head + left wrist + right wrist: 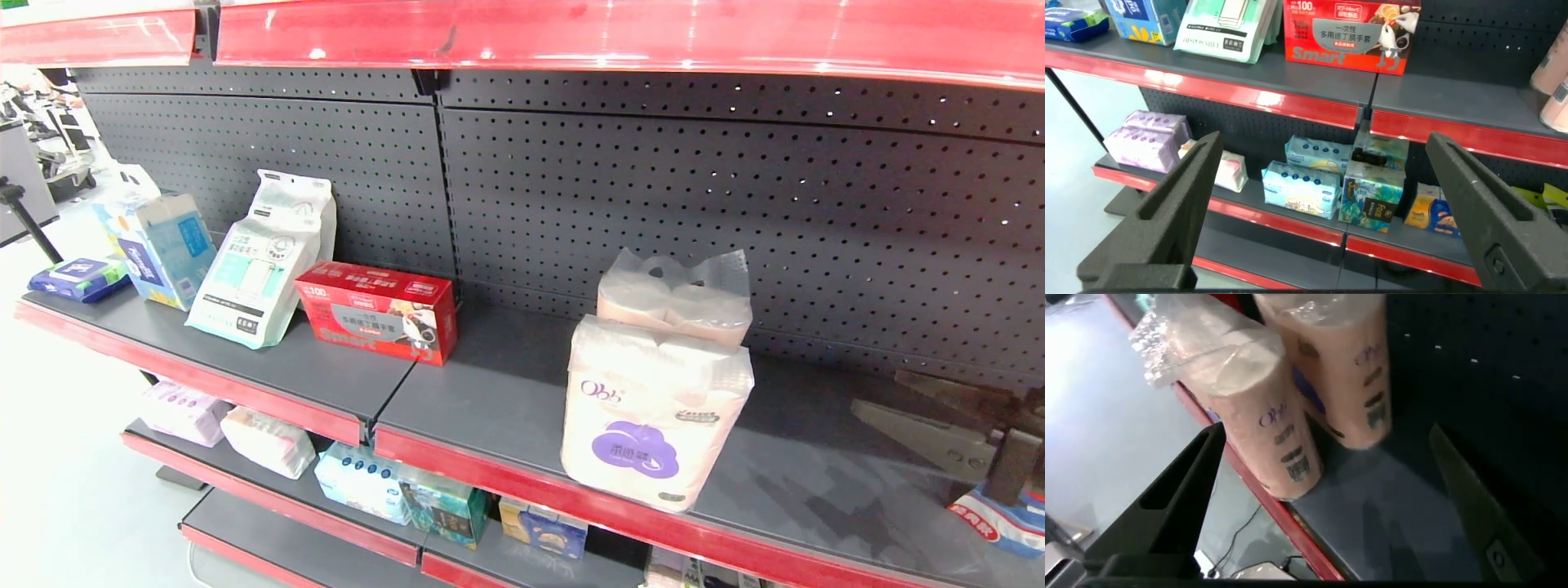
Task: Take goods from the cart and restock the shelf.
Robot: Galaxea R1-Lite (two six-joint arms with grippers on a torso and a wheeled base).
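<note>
Now, the right gripper (939, 412) hangs low over the right end of the middle shelf (506, 384), its fingers (1180, 498) spread wide with nothing between them. To its left stand two tissue packs. The front pack (653, 408) is at the shelf's red lip, and the rear pack (673, 298) is just behind it, near the pegboard (735, 188). Bare shelf board lies between the fingers and the packs. A red-and-blue pack (1004, 518) shows below the gripper; what it rests on cannot be told.

The left gripper (1323, 212) is also wide open and empty. It faces the lower shelf (1282, 221), which holds a purple pack (1147, 139), light-blue packs (1302, 188), a dark green box (1372, 192) and a yellow-blue box (1429, 214).

Further left on the middle shelf stand a red box (380, 310), a leaning white pouch (261, 269), a blue-and-white pack (159, 245) and flat blue wipes (77, 278).
</note>
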